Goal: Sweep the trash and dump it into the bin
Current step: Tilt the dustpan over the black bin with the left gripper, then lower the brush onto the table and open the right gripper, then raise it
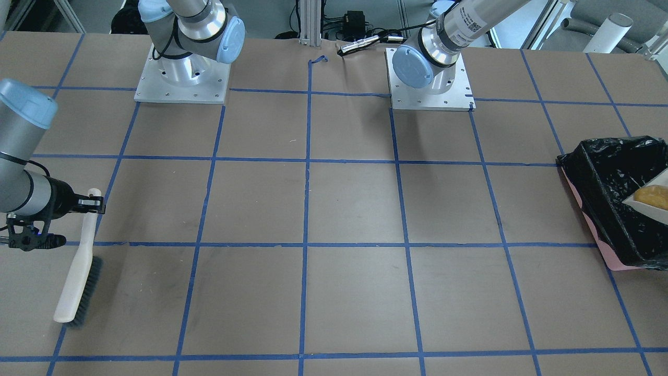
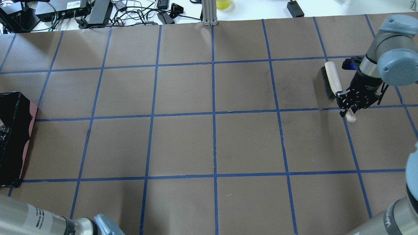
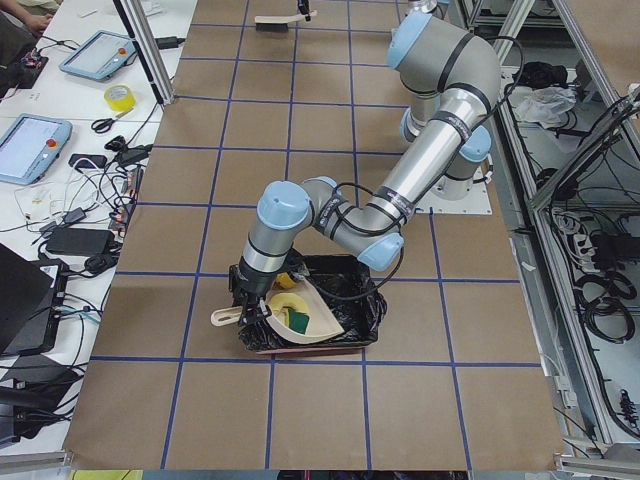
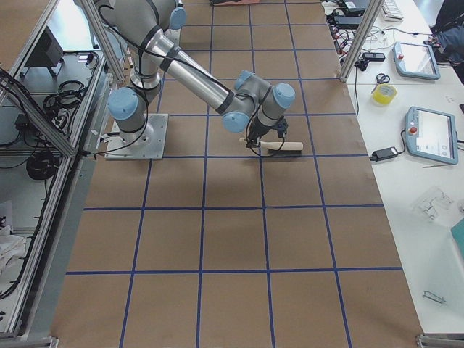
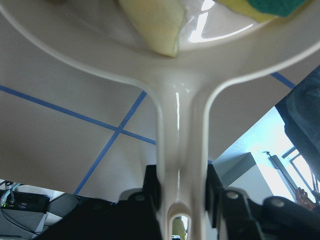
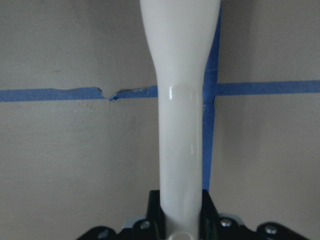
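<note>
My left gripper [image 5: 181,195] is shut on the handle of the beige dustpan [image 3: 310,325], which hangs over the bin [image 3: 355,300]. The bin is pink-sided with a black bag lining [image 1: 589,193]. All the trash lies in the pan: the green-and-yellow sponge piece [image 3: 300,320], the cream fruit slice [image 5: 155,25] and the yellow-brown lump [image 1: 655,196]. Far across the table, my right gripper [image 2: 347,109] is shut on the handle of the beige brush [image 2: 331,80]. The brush's dark bristles [image 1: 88,292] rest on the table.
Blue tape lines grid the brown table [image 2: 212,147]. Both arm bases [image 1: 180,78] [image 1: 430,78] stand on the robot's side. Cables and boxes [image 2: 98,13] crowd the far edge. A side table carries tablets [image 3: 30,145] and a tape roll [image 3: 118,97].
</note>
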You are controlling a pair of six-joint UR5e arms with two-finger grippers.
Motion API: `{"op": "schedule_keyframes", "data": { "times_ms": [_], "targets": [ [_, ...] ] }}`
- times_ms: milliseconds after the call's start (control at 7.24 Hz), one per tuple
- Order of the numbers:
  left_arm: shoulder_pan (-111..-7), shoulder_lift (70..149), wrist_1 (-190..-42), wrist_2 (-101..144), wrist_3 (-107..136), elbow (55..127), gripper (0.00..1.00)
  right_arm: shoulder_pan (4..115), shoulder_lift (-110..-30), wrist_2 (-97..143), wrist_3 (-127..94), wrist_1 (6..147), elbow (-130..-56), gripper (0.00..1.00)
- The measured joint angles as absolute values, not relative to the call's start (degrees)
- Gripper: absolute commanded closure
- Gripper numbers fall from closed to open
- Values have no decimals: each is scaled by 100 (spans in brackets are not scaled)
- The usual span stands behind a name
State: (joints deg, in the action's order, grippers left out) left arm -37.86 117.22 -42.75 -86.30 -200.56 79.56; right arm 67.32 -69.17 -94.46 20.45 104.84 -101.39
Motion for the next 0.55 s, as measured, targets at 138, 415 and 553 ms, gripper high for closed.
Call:
{"op": "schedule_keyframes", "data": {
  "times_ms": [138, 415, 553],
  "targets": [
    [-3779, 11648, -4088, -8590, -20190, 8108, 95, 6732, -6917, -9449, 2049, 10485, -10142, 35],
    [-3726, 11463, -3348, -8437, -20461, 8644, 96, 6732, -6912, -9458, 2055, 10485, -10142, 29],
    [-3700, 11323, -3057, -8371, -20521, 8928, 96, 6732, -6910, -9462, 2058, 10485, -10142, 25]
  ]
}}
